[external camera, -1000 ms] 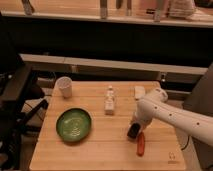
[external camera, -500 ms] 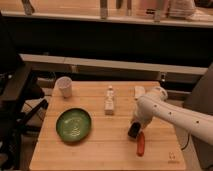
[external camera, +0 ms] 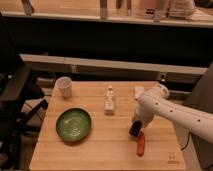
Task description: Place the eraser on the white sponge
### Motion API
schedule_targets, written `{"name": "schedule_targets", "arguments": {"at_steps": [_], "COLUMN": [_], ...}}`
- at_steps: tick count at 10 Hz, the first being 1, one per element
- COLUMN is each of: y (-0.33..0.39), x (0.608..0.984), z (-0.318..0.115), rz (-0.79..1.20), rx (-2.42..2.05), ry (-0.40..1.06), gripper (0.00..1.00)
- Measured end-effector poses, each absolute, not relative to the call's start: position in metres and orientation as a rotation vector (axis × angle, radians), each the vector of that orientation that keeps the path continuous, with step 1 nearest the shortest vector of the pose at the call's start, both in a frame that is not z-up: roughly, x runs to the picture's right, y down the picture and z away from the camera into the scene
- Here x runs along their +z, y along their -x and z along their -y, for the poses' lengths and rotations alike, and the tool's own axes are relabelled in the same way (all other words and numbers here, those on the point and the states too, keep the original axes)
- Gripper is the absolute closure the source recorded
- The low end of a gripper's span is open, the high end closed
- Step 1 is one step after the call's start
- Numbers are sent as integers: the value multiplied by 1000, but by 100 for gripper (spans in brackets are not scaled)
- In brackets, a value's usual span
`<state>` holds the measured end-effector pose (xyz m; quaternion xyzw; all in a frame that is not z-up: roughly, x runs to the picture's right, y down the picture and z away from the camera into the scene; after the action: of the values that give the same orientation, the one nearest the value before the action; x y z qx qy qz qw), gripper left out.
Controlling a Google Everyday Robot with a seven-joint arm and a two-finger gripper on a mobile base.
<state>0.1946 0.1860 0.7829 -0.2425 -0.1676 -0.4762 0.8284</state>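
The eraser [external camera: 134, 130] sits low over the wooden table [external camera: 100, 150] at the tip of the gripper [external camera: 135, 128], just above the top end of the orange-red carrot-shaped object [external camera: 141, 143]. Whether the claw is clenched on it cannot be told. The white sponge [external camera: 138, 92] lies apart at the table's far edge, partly behind the white arm [external camera: 170, 112], with the white bottle-like figure [external camera: 109, 100], the green plate [external camera: 73, 124] and the white cup [external camera: 64, 86] off to the left.
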Motion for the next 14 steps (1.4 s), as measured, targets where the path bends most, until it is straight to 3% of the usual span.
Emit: {"name": "schedule_targets", "arguments": {"at_steps": [14], "y": [-234], "x": [779], "z": [-139], "rz": [319], "rx": [-998], "ry": [504], "gripper": [100]}}
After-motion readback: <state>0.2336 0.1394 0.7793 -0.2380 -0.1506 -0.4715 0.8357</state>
